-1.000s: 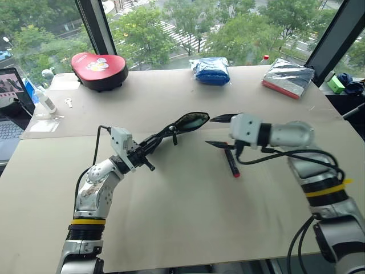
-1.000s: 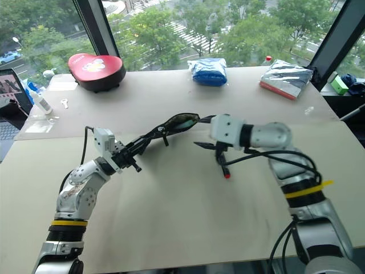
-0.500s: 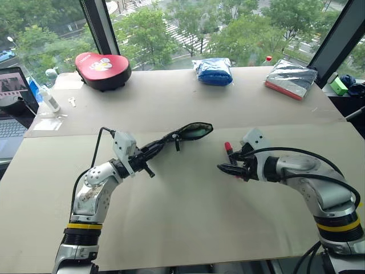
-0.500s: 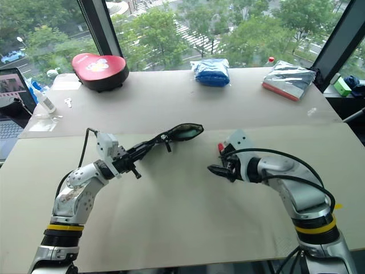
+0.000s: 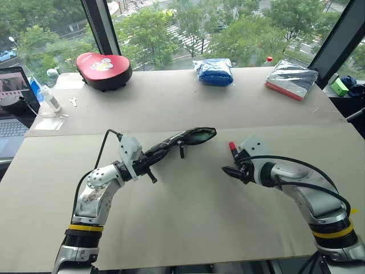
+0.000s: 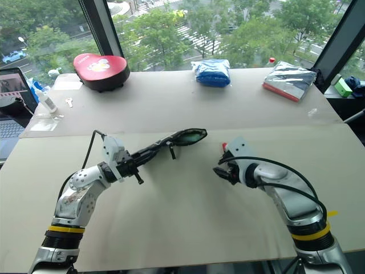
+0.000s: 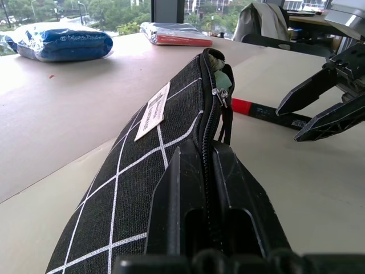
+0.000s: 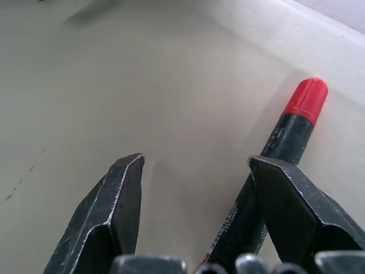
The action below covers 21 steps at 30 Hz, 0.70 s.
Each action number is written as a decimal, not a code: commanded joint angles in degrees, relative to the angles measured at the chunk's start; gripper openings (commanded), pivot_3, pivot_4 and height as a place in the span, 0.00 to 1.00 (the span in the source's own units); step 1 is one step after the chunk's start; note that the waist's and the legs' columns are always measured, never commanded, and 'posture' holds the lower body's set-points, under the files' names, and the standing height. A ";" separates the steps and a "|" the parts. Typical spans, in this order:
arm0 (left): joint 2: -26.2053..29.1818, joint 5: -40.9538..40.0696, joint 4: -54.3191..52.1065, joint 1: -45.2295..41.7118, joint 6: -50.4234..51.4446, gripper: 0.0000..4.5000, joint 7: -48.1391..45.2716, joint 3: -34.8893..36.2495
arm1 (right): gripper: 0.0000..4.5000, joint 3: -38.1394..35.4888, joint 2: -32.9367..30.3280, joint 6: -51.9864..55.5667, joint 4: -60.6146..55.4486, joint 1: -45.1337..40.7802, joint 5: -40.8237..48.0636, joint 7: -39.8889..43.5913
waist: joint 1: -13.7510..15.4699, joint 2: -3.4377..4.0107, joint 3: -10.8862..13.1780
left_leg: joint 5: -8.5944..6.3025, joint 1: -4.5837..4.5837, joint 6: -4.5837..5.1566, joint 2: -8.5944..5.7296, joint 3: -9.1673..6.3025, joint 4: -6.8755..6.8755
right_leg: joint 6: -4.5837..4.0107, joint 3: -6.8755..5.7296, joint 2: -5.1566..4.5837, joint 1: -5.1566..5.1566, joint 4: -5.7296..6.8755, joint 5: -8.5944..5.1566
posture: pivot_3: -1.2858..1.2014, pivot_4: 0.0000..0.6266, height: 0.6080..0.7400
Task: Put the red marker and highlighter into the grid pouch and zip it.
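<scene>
on the beige table (image 5: 188,228) by the windows, your left gripper (image 5: 149,166) is clamped on the grid pouch (image 7: 154,165) — lifted, mouth open — while your right gripper (image 5: 234,165) hangs partly open, empty, over the red marker (image 8: 285,148) lying flat.

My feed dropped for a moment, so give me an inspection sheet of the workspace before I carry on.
Surface: pale table, bare around both arms.
Job's things: grid pouch held off the table, zipper part open, something pale green showing in the opening; red marker lying on the table; highlighter not identified for certain.
Clutter: red heart-shaped case, blue bag, silver packet, small bottle along the far edge.
Grippers: left gripper shut on the grid pouch; right gripper open, low beside the marker, one finger over its barrel.
Cables: black cables on both arms.
Surroundings: windows with trees outside; laptop at far left.
</scene>
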 commanded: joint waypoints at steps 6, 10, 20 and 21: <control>-0.06 -0.65 -1.47 -0.68 -1.25 0.00 -0.26 0.71 | 0.72 -7.63 0.80 -1.55 5.59 -2.63 1.57 -0.49 | 0.00 0.00 0.00 | 0.00 0.00 0.00 -0.01 0.00 0.00 | 0.00 0.00 0.00 0.00 -0.01 0.00 | 0.52 0.24 1.00; 0.01 -0.66 -0.90 -0.54 -1.37 0.00 -0.58 0.82 | 0.72 -9.43 1.09 -2.24 6.53 -3.09 2.40 -0.48 | -0.02 0.00 0.00 | 0.00 -0.01 0.00 0.01 0.00 -0.02 | 0.00 0.00 0.02 -0.02 0.00 0.00 | 0.52 0.24 1.00; -0.19 -0.83 0.25 -0.24 -1.35 0.00 -0.71 1.18 | 0.72 -12.44 -0.02 -9.39 14.17 -2.59 -0.18 -2.02 | -0.08 0.00 0.00 | 0.00 -0.01 0.00 0.00 0.01 -0.03 | 0.00 0.02 0.01 -0.02 0.00 0.00 | 0.52 0.24 1.00; -0.19 -0.88 0.26 -0.20 -1.29 0.00 -0.70 1.25 | 0.72 -12.87 -1.08 -11.73 16.25 -2.55 -1.40 -2.24 | -0.03 0.00 0.00 | 0.00 -0.01 0.00 0.00 0.01 -0.02 | 0.00 0.01 0.01 -0.01 0.00 0.00 | 0.52 0.24 1.00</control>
